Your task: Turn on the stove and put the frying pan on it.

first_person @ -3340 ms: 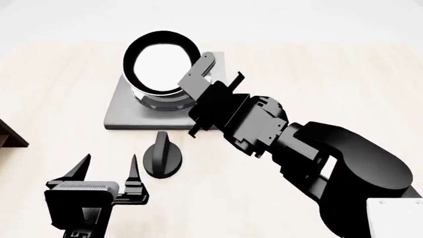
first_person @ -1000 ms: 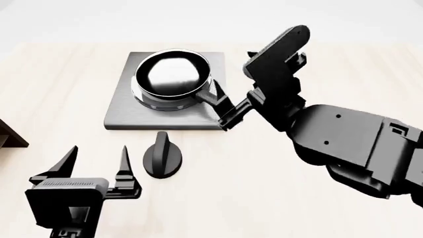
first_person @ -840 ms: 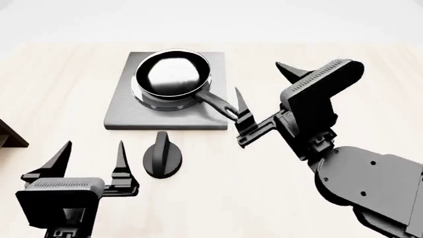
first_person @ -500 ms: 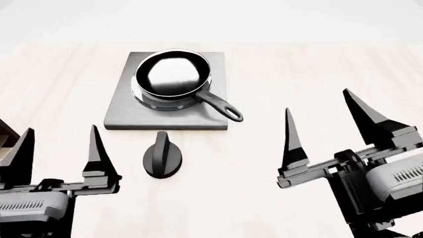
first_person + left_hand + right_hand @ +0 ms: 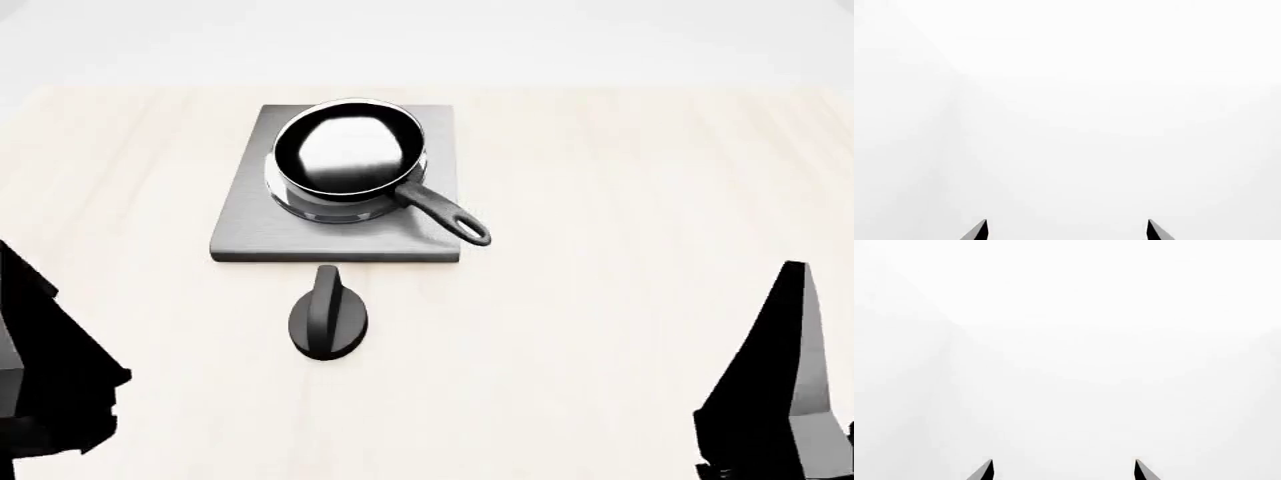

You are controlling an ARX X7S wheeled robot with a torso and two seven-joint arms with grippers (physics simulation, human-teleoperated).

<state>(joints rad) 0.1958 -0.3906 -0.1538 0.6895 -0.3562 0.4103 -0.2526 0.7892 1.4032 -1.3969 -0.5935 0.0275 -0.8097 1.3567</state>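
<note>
Pale wood fills most of my head view, and both arms have pulled back toward me since half a second ago: the left gripper (image 5: 54, 370) is now only a dark wedge at the lower left corner, the right gripper (image 5: 781, 390) a dark spike at the lower right. My wrist cameras each show two black fingertips (image 5: 979, 231) spread wide apart with nothing between them, against blank white, so both the left and the right (image 5: 1063, 470) stand open and empty. The frying pan (image 5: 350, 160) sits on the round burner of the stove (image 5: 254, 235), unchanged from the earlier frame, its handle angling toward the plate's near right corner and overhanging that edge. The knob (image 5: 328, 315) stands just beside the plate's near edge, apart from it, its ridge pointing away from me. The table (image 5: 614, 300) lies bare to the right of the stove and between the two grippers, giving wide room; the far edge of the wood runs just behind the plate.
</note>
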